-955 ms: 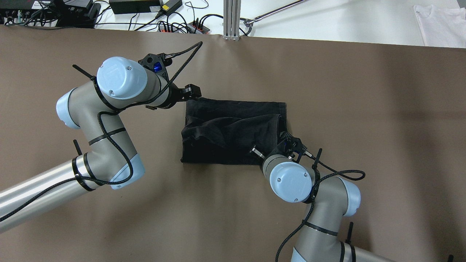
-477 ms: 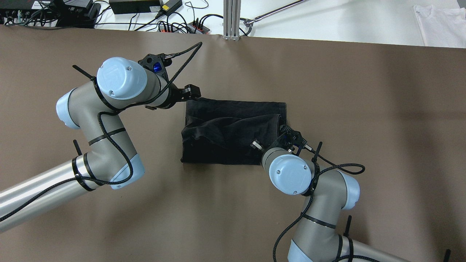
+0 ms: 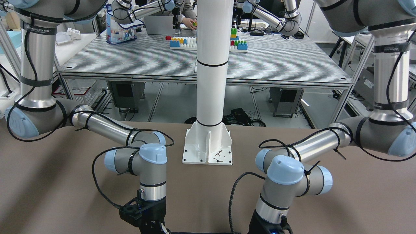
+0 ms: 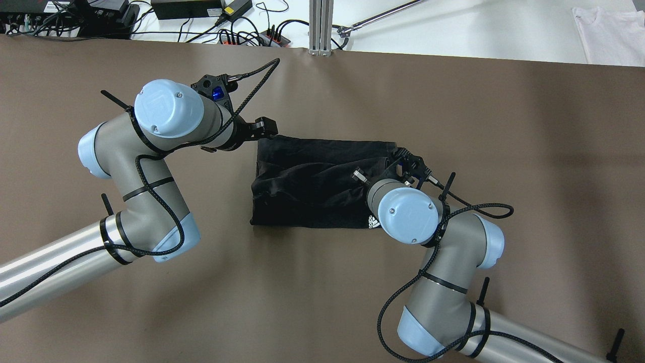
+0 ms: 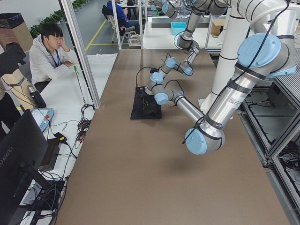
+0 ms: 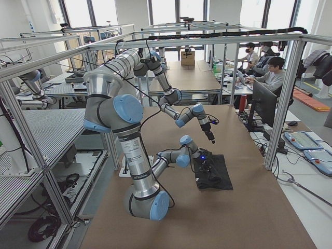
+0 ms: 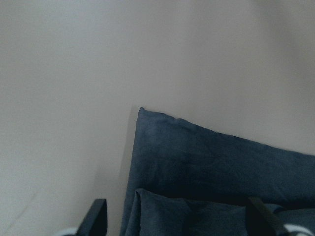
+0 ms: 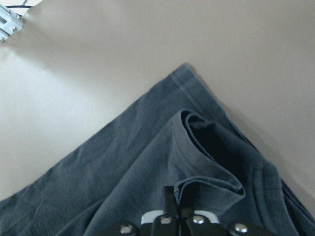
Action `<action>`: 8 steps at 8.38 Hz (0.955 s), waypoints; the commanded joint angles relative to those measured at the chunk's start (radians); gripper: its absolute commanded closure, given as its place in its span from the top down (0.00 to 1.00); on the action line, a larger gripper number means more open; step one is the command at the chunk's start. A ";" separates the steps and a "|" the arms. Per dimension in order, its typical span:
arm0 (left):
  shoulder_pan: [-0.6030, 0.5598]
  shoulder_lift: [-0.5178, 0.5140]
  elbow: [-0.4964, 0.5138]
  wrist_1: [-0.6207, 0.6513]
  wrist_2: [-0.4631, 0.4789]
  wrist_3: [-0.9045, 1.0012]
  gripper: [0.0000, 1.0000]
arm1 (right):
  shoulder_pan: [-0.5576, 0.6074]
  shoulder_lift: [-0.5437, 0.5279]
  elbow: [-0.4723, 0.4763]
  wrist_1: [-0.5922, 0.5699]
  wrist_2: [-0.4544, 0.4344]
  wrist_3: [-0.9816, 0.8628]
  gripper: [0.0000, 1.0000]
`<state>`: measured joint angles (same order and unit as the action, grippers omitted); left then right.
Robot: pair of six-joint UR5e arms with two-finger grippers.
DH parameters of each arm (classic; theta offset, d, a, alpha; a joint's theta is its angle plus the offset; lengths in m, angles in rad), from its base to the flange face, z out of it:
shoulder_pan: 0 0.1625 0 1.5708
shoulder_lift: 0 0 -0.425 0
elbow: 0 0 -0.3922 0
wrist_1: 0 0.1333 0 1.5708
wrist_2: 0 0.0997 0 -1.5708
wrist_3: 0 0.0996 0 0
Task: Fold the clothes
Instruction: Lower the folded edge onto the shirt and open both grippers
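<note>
The black cloth point(image 4: 307, 181) lies rumpled and partly folded on the brown table point(image 4: 453, 126). A small white mark shows at its near right corner. My right gripper point(image 8: 176, 204) is shut on a raised fold of the cloth point(image 8: 147, 147). In the overhead view the gripper point(image 4: 392, 166) sits at the cloth's right side, mostly hidden under its wrist. My left gripper point(image 7: 179, 221) is open, fingers wide apart over the far left corner of the cloth point(image 7: 197, 157). It shows at that corner in the overhead view point(image 4: 267, 132).
The white pillar's base point(image 3: 208, 146) stands on the table behind the arms. An aluminium post point(image 4: 320, 27), cables and power strips point(image 4: 252, 35) line the far edge. A white garment point(image 4: 609, 33) lies off the table at the far right. A seated person point(image 5: 47, 56) is beside the table.
My right gripper has moved away from the robot toward the cloth's far edge, carrying the fold with it. A white mark has come into view at the near right corner. The left arm stayed put.
</note>
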<state>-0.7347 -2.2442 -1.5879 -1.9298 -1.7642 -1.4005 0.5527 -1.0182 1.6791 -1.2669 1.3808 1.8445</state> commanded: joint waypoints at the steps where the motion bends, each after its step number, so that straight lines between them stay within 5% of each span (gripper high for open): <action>1: 0.001 0.000 -0.003 0.000 -0.001 0.000 1.00 | 0.093 0.122 -0.230 0.015 0.000 -0.046 0.00; 3: 0.000 0.000 -0.004 0.002 0.000 -0.002 1.00 | 0.133 0.205 -0.416 0.119 -0.002 -0.102 0.00; 4: 0.000 0.002 -0.004 0.000 0.000 -0.002 1.00 | 0.135 0.205 -0.436 0.154 -0.014 -0.126 0.63; 5: 0.000 0.002 -0.004 0.000 0.000 0.000 1.00 | 0.135 0.223 -0.437 0.153 -0.017 -0.143 0.91; 8: 0.000 0.003 -0.007 0.000 0.000 -0.002 1.00 | 0.168 0.302 -0.444 0.112 -0.029 -0.030 0.89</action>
<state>-0.7347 -2.2427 -1.5935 -1.9292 -1.7641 -1.4018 0.6995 -0.7455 1.2435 -1.1276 1.3622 1.7484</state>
